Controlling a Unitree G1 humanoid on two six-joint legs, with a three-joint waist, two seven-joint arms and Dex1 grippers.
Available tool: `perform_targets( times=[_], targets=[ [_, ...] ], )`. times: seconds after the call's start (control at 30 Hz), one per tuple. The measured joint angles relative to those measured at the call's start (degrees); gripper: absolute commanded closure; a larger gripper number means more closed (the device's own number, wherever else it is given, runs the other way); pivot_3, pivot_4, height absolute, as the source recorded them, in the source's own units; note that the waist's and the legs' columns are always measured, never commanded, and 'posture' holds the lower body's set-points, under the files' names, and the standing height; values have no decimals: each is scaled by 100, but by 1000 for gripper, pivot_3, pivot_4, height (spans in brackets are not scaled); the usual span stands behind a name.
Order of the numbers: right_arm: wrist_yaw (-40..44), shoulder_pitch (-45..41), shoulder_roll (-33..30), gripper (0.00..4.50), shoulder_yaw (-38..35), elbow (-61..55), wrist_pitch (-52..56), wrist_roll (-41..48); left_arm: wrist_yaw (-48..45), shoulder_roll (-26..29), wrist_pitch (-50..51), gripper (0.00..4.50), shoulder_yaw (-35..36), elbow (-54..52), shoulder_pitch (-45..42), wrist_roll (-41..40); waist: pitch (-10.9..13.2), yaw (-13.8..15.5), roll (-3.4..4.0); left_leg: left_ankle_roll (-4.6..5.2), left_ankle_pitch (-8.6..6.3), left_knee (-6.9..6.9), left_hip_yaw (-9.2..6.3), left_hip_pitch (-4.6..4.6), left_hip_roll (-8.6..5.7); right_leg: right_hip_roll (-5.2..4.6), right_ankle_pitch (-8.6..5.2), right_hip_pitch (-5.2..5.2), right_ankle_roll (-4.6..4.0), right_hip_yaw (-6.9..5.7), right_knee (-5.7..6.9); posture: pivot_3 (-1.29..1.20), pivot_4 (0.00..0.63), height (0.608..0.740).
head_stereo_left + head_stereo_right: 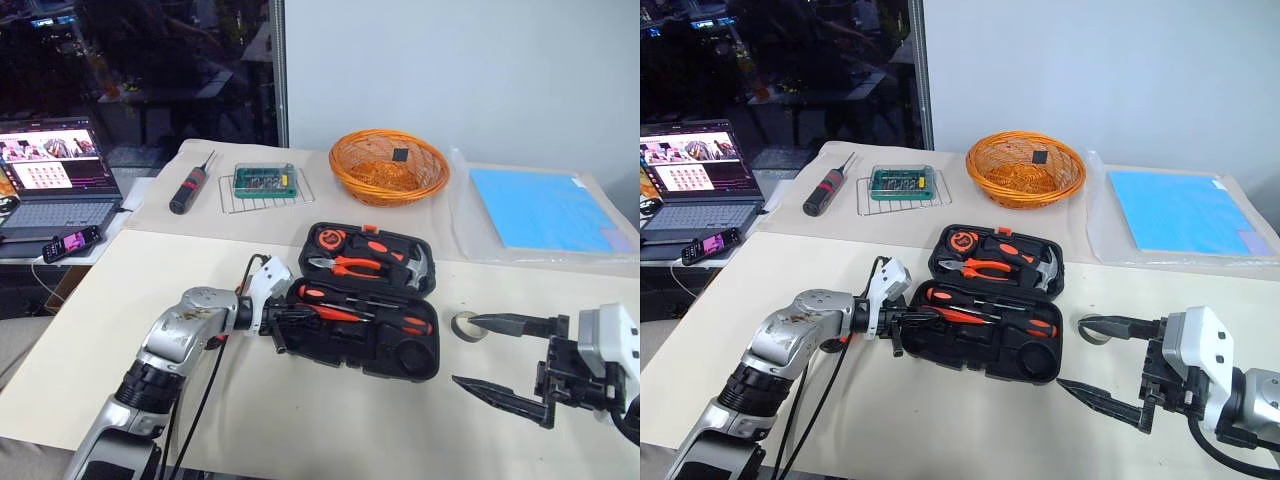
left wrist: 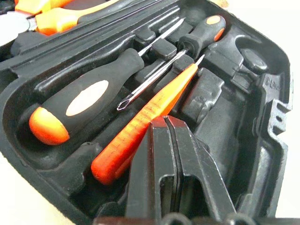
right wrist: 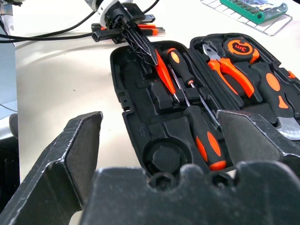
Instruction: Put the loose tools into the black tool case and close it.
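The black tool case (image 1: 400, 355) lies open in the middle of the table. Its far half holds a tape measure, pliers and a hammer. In the near half rest two orange-and-black screwdrivers (image 2: 82, 98) (image 3: 206, 140) and the orange utility knife (image 2: 140, 136). My left gripper (image 2: 165, 123) is shut with nothing between its fingers, and its tip is down at the knife at the case's left end (image 1: 318, 313). My right gripper (image 1: 463, 350) hangs open, empty, just right of the case. A small orange-and-black thing (image 3: 152, 30) shows left of the case, by the left arm's wrist.
A grey ring (image 1: 465, 325) lies by the right gripper's upper finger. Along the back are an orange wicker basket (image 1: 388, 165), a green bit box on a wire rack (image 1: 265, 180), a black-and-red screwdriver (image 1: 188, 190) and a blue sheet (image 1: 545, 210). A laptop (image 1: 60, 180) and phone stand far left.
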Motion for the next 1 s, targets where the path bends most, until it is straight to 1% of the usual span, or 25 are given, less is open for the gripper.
perform_targets(
  times=[0.2, 0.37, 0.43, 0.6, 0.77, 0.87, 0.93, 1.0],
  targets=[
    [-26, 35, 1, 0, 0, -15, 0, 2, 191, -147, 606, 4453, 347, 1, -157, -452, 2, -7, -2, 0, 0, -1, -1, 0, 0, 1, 0, -1, 0, 0, 0, 0, 150, 740],
    [-26, 76, 0, 0, -2, -30, 0, 3, -113, 2, 855, 4453, 390, -208, -159, -880, 7, -16, -6, 0, 0, -3, 0, -1, 1, 3, -1, -2, -2, 0, 0, 0, 150, 740],
    [-29, 76, 0, 0, -2, -31, 0, 3, -92, 35, 798, 4453, 381, -187, -179, -848, 8, -12, -5, -1, 0, -2, 0, -1, 0, 3, -1, -2, -2, 1, 0, 0, 150, 740],
    [-46, 56, 0, 0, -2, -53, 0, 3, 103, 47, 374, 4453, 147, -115, -232, -454, 9, 2, -7, -1, 0, -1, 0, -1, -1, 0, 0, 0, -3, 1, -6, 0, 150, 740],
    [-53, 77, 0, 0, -2, -90, 1, 4, 101, 106, 193, 4453, 2, -114, -66, -270, 9, -11, -7, 0, -1, -10, 0, -4, 1, 1, 0, -4, -4, 0, -13, 0, 150, 740],
    [-64, 95, 0, 0, -2, -101, 3, 6, 93, 47, 121, 4453, 24, -115, -33, -290, 9, -8, -7, 0, -1, -9, -1, -5, 1, 0, 0, -2, -4, 0, -14, 0, 150, 740],
    [-72, 99, 0, 0, -3, -114, 4, 10, 51, -13, 135, 4453, 109, -118, -34, -468, 10, -6, -8, 0, -1, -8, -1, -5, 1, -2, 1, -1, -4, -1, -15, 0, 150, 740],
    [-73, 107, 0, 0, -4, -116, 5, 13, -72, 54, 153, 4453, 102, -151, -33, -499, 10, -7, -8, 0, -1, -7, -1, -5, 1, -1, 1, -1, -4, -1, -15, 0, 150, 740]
  ],
)
